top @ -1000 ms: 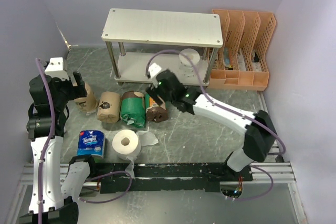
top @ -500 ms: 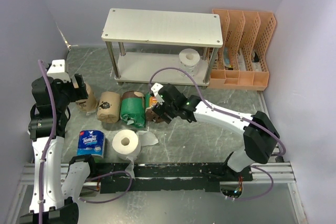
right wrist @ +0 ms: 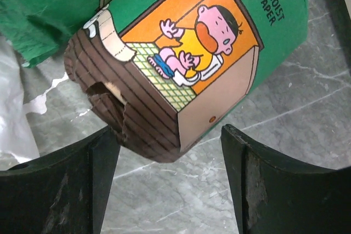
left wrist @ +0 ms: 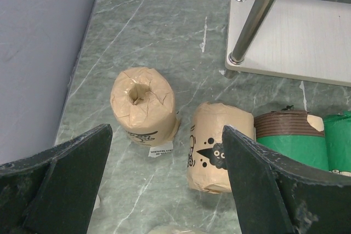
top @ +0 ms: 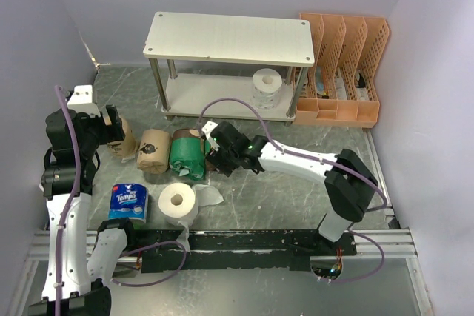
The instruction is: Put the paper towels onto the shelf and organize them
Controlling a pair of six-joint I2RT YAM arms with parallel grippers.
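The shelf point(top: 229, 38) stands at the back, with one white roll point(top: 267, 88) upright on its lower board. On the table lie a row of paper towels: an upright tan roll point(left wrist: 143, 105), a lying tan roll point(left wrist: 219, 146), a green roll point(top: 187, 155) and a second green roll point(right wrist: 181, 53) with a brown end. My right gripper point(right wrist: 170, 190) is open, its fingers on either side of that brown end. My left gripper point(left wrist: 167, 190) hangs open above the two tan rolls, holding nothing. A blue Tempo roll point(top: 129, 203) and a bare white roll point(top: 178, 203) sit nearer the front.
An orange slotted file rack point(top: 341, 68) stands right of the shelf. A shelf post point(left wrist: 258, 15) rises behind the tan rolls. Torn white paper point(top: 209, 195) lies beside the white roll. A black rail point(top: 244, 242) runs along the front edge. Walls close in on both sides.
My right arm has drawn back from the shelf, leaving the white roll on the lower board, and come down onto the green roll. The left arm has not moved.
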